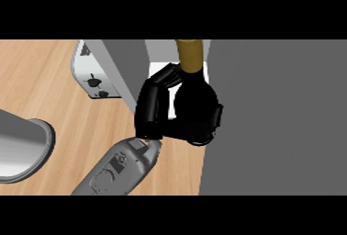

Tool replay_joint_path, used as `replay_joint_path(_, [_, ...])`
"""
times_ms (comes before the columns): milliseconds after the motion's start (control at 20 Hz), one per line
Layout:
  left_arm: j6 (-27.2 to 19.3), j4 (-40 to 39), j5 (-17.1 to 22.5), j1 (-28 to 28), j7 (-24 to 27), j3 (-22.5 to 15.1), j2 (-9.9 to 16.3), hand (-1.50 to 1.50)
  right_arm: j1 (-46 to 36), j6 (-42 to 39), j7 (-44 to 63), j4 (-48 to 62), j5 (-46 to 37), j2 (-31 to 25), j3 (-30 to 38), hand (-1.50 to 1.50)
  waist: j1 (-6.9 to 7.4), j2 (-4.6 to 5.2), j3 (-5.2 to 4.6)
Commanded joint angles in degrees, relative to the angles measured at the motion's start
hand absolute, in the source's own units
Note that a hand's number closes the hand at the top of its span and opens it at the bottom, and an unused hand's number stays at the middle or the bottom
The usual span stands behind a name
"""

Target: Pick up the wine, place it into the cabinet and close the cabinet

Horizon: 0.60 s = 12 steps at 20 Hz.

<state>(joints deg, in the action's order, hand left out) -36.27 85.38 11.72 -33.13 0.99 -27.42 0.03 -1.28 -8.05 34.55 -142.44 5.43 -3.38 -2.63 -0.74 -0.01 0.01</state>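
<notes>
The wine bottle (198,94) has a black body and a gold neck (190,54) that points toward the top of the head view. My left hand (150,108) is shut on the bottle's body, with its fingers along the left side and the rest of the hand wrapped under the lower end. Its grey forearm (119,167) comes in from the lower left. The bottle is held at the opening of the grey cabinet (274,114), whose open door fills the right half of the view. A grey panel (122,69), apparently the cabinet's left side wall, stands just left of the hand. My right hand does not show.
A silver toaster (92,73) with two dark knobs stands on the wooden counter (41,78) behind the grey panel. A large grey metal pot (24,147) sits at the left edge. A pale strip (161,51) shows between the panel and the bottle's neck.
</notes>
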Motion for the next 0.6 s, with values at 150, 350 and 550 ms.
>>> replay_joint_path(150, [-3.4,-5.5,6.2,-3.0,5.1,0.4,0.0,1.5,2.0,-1.2,0.6,-5.0,6.2,-0.7,2.4,-1.5,-0.21,0.04,0.01])
replay_joint_path(350, [-1.2,-8.2,10.0,-0.4,11.6,0.2,0.0,1.5,1.3,0.5,5.0,-8.3,5.4,-0.3,1.3,-1.5,-0.22,0.01,-0.02])
replay_joint_path(550, [-1.2,-7.9,7.8,4.2,13.0,-3.5,0.0,1.5,-0.1,0.6,7.0,-8.6,5.6,-0.8,1.2,-1.5,0.04,-0.06,-0.03])
